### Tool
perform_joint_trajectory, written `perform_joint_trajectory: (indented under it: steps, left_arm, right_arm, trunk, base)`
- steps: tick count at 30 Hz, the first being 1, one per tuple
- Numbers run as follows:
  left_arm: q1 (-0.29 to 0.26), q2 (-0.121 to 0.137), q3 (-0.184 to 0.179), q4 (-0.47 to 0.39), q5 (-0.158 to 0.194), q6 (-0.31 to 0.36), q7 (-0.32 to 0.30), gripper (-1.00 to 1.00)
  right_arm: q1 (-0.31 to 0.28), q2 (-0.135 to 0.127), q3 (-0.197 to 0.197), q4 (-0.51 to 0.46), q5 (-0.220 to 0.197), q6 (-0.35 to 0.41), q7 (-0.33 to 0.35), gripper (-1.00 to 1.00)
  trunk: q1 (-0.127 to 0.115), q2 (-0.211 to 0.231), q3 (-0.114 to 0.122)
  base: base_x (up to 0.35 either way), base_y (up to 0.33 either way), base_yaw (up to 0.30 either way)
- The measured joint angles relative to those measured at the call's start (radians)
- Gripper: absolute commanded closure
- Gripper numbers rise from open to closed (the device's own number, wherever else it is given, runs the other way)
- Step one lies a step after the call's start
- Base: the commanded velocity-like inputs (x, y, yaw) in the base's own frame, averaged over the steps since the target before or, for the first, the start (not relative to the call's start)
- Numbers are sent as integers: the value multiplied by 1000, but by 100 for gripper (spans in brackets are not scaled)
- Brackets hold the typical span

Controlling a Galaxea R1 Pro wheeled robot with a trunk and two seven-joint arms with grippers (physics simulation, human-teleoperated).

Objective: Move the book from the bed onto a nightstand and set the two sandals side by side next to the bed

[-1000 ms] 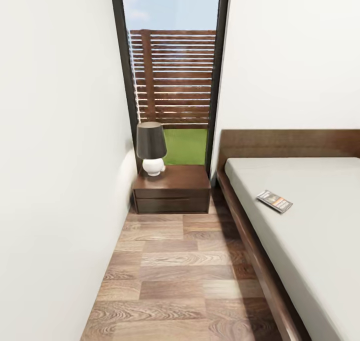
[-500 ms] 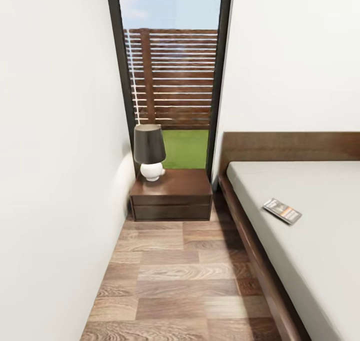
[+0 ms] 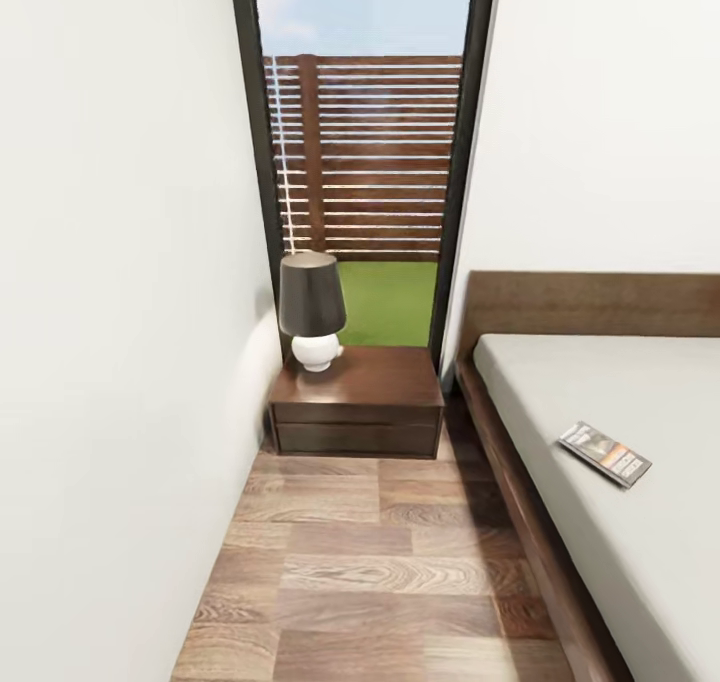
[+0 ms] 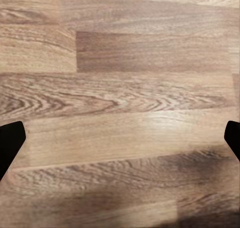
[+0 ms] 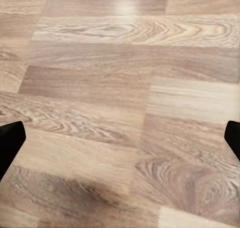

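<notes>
The robot stands in the narrow aisle of brown wood-plank floor (image 3: 380, 562) between the plain white wall (image 3: 110, 312) and the wide low bed (image 3: 620, 402) with its dark wood frame and bare grey mattress. This position is judged to serve the book transfer, since both pickup and drop-off points lie ahead.

The thin dark paperback book (image 3: 604, 453) with the orange picture lies flat on the mattress, near the edge facing the aisle, well apart from the low glossy dark-brown nightstand (image 3: 357, 402). The nightstand sits against the tall dark-framed window (image 3: 365, 162). A dark-shaded lamp with a white base (image 3: 314, 312) occupies its wall-side corner; the part of the top nearer the bed is bare and is judged suitable for the book.

The left gripper (image 4: 120, 138) and the right gripper (image 5: 120, 138) both point down at the floor planks. Fingertips (image 4: 10, 138) show at the frame edges, spread wide, holding nothing. This is judged a travel posture.

Compared with the earlier head views, the nightstand and book appear lower and further right: the camera has advanced and turned; the objects themselves have not moved.
</notes>
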Motion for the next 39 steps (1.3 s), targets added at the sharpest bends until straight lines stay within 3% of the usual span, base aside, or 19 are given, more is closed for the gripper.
perform_joint_trajectory:
  steps: [24, 31, 39]
  left_arm:
    - [0, 0, 0, 0, 0, 0, 0, -100]
    - [0, -6, -2, 0, 0, 0, -1, -100]
    - [0, -16, -1, 1, 0, 1, 0, -100]
  right_arm:
    - [0, -1, 0, 0, -1, 0, 0, -100]
    - [0, -1, 0, 0, -1, 0, 1, -100]
    - [0, -1, 0, 0, -1, 0, 1, -100]
  trunk:
    - [0, 0, 0]
    - [0, 0, 0]
    - [-30, 56, 25]
  base:
    - [256, 0, 1]
    - [71, 0, 0]
    - [4, 0, 0]
